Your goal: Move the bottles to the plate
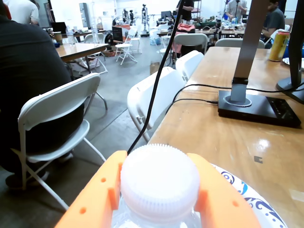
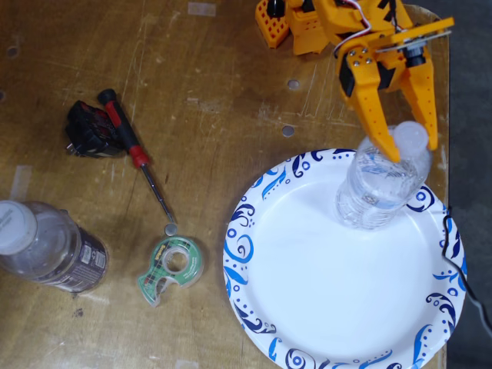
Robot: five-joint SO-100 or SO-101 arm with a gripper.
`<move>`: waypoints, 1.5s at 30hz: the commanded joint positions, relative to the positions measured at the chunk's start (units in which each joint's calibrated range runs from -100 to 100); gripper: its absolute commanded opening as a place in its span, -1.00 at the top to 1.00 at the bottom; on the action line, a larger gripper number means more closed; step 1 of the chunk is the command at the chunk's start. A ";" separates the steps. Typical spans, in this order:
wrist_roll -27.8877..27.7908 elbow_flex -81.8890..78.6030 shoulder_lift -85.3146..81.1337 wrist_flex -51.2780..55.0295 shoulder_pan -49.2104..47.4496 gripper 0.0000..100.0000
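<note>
A clear bottle (image 2: 380, 188) with a white cap (image 1: 159, 183) stands upright on the upper right part of the white, blue-swirled plate (image 2: 323, 292). My orange gripper (image 2: 411, 150) reaches in from the side and is shut on the bottle at its cap, one finger pressed against each side. In the wrist view the gripper (image 1: 156, 161) hugs the cap, and a bit of the plate (image 1: 254, 202) rim shows at the lower right. A second bottle (image 2: 50, 250), wider and with a dark label, stands on the table at the far left, well apart from the plate.
A green tape dispenser (image 2: 171, 265), a red-handled screwdriver (image 2: 134, 154) and a black plug (image 2: 88, 131) lie left of the plate. A black cable (image 2: 461, 254) runs by the plate's right rim at the table edge. A lamp base (image 1: 259, 107) stands further along the table.
</note>
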State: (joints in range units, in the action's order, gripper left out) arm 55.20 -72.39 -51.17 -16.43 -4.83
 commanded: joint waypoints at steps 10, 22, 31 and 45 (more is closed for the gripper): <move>0.25 3.83 8.17 -6.03 -0.18 0.96; 0.36 3.74 8.00 -6.81 -2.55 0.62; 0.31 3.83 8.00 -7.16 -2.55 0.40; 4.64 6.99 7.92 -12.47 -9.99 0.02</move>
State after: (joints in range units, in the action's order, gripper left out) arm 59.05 -69.15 -42.53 -27.15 -13.95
